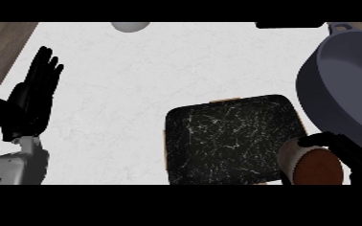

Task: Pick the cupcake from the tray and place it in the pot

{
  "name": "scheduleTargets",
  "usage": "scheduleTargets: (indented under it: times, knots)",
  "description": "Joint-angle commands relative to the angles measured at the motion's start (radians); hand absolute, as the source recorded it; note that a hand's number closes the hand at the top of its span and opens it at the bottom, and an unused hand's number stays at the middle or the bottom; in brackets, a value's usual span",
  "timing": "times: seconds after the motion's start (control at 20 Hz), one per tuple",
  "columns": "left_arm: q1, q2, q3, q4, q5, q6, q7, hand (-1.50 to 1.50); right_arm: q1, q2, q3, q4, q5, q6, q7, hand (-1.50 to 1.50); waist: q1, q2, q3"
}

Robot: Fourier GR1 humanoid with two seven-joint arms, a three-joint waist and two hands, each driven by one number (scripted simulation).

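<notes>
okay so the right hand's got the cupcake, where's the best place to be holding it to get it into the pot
Hold the cupcake by its pale wrapper sides, as the right hand seems to do, fingers curled round from the far right side. It is tilted, brown top toward the camera, so the side wall is the graspable part. The pot sits just beyond.

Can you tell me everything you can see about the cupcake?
The cupcake sits at the lower right of the view, by the right edge of the black marbled tray. It has a pale cream wrapper and a round reddish-brown top, and it is tipped so the top faces the camera. The right hand has its black fingers curled round it from behind. The grey pot is just above it.
</notes>
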Motion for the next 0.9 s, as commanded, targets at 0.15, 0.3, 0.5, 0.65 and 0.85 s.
scheduleTargets:
  times: [0.15, 0.3, 0.5, 0.65, 0.85]
  knots:
    - [0.036, -0.008, -0.006, -0.005, -0.004, -0.015, -0.029, 0.0, -0.126, -0.043, -0.334, -0.088, -0.262, 0.1, 0.076, 1.5, 0.011, 0.002, 0.0]
    - [-0.054, -0.013, 0.004, 0.053, -0.018, 0.019, -0.004, 0.0, -0.185, -0.07, -0.451, 0.017, -0.361, 0.112, 0.034, 1.5, 0.001, 0.003, 0.001]
    - [-0.053, -0.028, -0.032, 0.013, -0.051, 0.037, 0.026, 0.0, -0.325, -0.184, -0.614, 0.216, -0.477, 0.128, 0.021, 1.5, 0.015, 0.004, 0.001]
    - [-0.06, -0.023, -0.016, 0.073, -0.042, 0.014, -0.022, 0.0, -0.312, -0.21, -0.689, 0.354, -0.559, 0.127, -0.058, 1.5, 0.011, 0.005, 0.001]
    - [-0.015, -0.036, -0.032, -0.003, -0.032, 0.006, 0.002, 0.0, -0.454, -0.263, -0.732, 0.578, -0.601, 0.081, -0.105, 1.5, 0.026, 0.006, 0.001]
